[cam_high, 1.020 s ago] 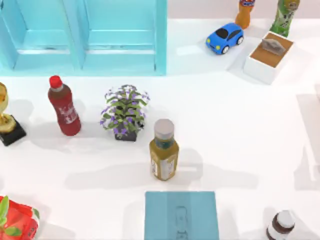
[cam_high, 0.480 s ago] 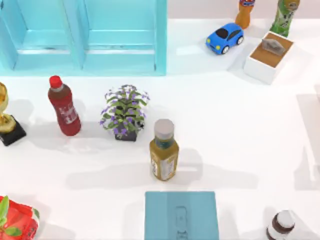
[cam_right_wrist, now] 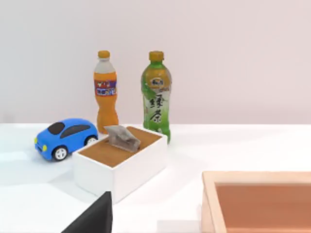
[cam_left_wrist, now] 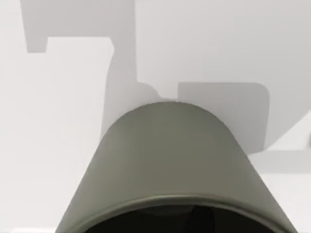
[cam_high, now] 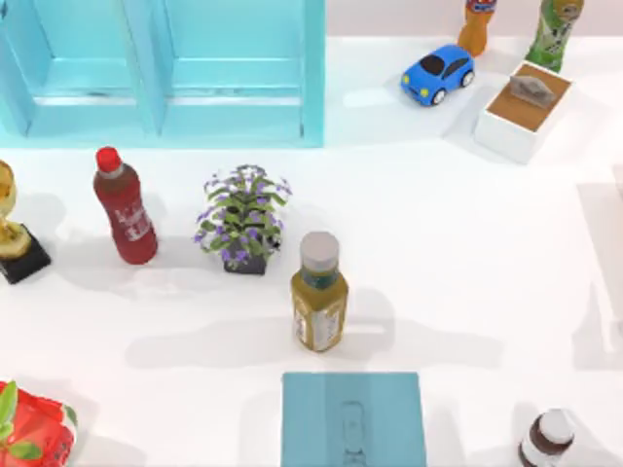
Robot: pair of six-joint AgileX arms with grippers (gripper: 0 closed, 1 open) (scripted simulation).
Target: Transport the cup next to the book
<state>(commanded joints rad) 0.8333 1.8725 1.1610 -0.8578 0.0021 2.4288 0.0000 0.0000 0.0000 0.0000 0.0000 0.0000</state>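
The cup [cam_left_wrist: 170,160], grey-green with a dark inside, rises very close in the left wrist view above a bare white surface that carries grey shadows. The book [cam_high: 353,418] is a flat teal-blue slab lying at the front middle of the table in the top view, with a faint mark on its cover. How far the cup is from the book cannot be told.
A yellow bottle [cam_high: 319,292] stands just behind the book. A potted plant [cam_high: 243,219], red bottle [cam_high: 125,206], trophy [cam_high: 12,229] and teal cabinet [cam_high: 165,68] take the left. At the right are a blue car [cam_high: 437,73], white box [cam_high: 523,109], dark jar [cam_high: 547,440] and wooden tray [cam_right_wrist: 257,204].
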